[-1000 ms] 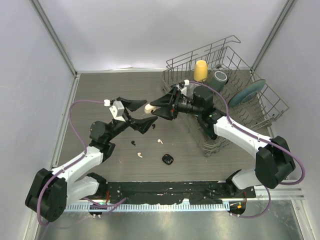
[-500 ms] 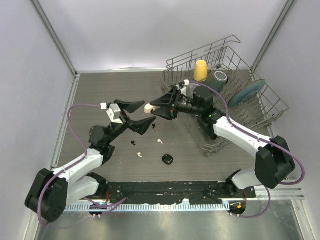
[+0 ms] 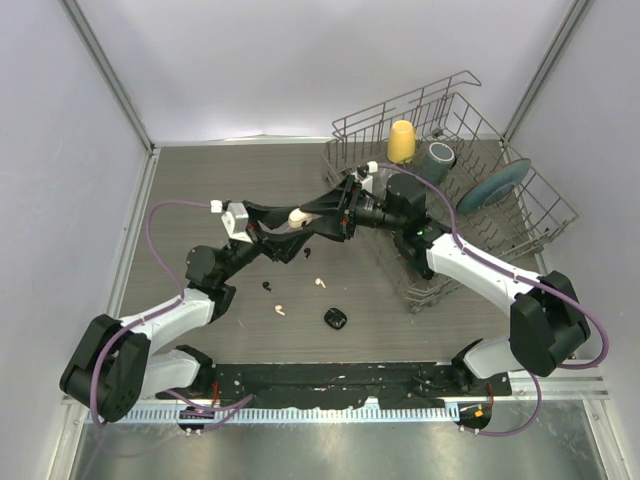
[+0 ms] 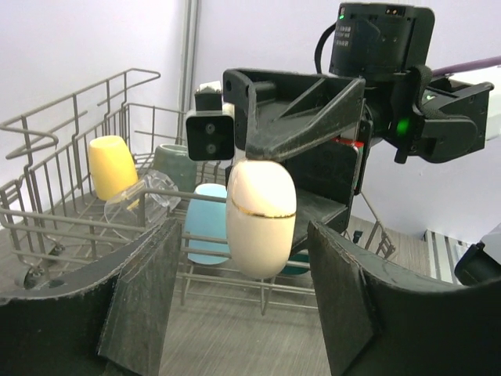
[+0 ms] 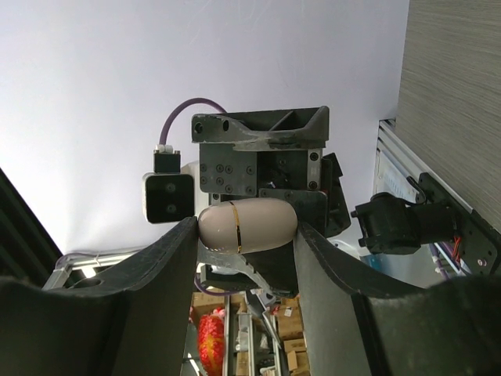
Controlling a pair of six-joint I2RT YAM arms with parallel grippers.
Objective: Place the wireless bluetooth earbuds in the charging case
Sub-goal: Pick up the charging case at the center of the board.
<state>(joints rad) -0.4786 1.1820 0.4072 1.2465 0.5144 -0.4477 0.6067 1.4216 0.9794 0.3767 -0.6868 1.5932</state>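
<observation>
While the earbuds [image 3: 279, 309] lie loose on the worktop [image 3: 190, 190] nearest the arm bases, well apart from their case, we list next the left pincer [image 4: 244, 235], its jaws apart on either side of the cream charging case [image 4: 261, 219] and touching neither flank. Beyond it is the right pincer [image 5: 246, 233], clamped on the closed case in mid-air. We judge the step a second grip for opening: centre the left jaws, close squarely on the flanks, keep the right grip firm; farthest, the dish rack [image 3: 520, 215] plays no part.
</observation>
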